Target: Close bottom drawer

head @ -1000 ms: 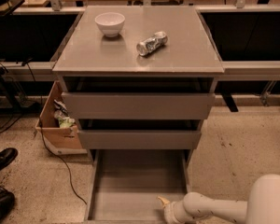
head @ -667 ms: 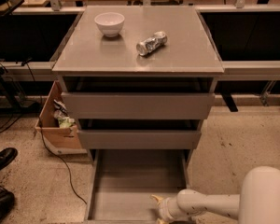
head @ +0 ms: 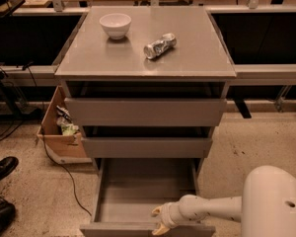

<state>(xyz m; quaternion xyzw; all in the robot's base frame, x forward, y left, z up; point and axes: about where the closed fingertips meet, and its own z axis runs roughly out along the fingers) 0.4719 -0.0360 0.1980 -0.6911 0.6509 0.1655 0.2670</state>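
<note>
The bottom drawer [head: 138, 191] of the grey cabinet stands pulled out toward me, its long flat grey tray empty. Its plain grey front [head: 113, 229] lies at the bottom edge of the camera view. My gripper [head: 158, 220] reaches in from the lower right on a white arm [head: 212, 209]. Its yellowish fingertips [head: 161, 227] sit at the top of the drawer front, right of its middle, one just inside the tray and one over the front's edge. The two upper drawers [head: 145, 111] are nearly shut.
On the cabinet top [head: 197, 58] stand a white bowl [head: 115, 24] and a crushed silver can [head: 159, 45]. A cardboard box [head: 59, 132] with rubbish sits on the floor left of the cabinet. Black shoes [head: 1, 191] and cables lie at far left. Tables stand behind.
My gripper has moved left along the drawer front, from near its right end toward its middle. The drawer has been pushed in a little.
</note>
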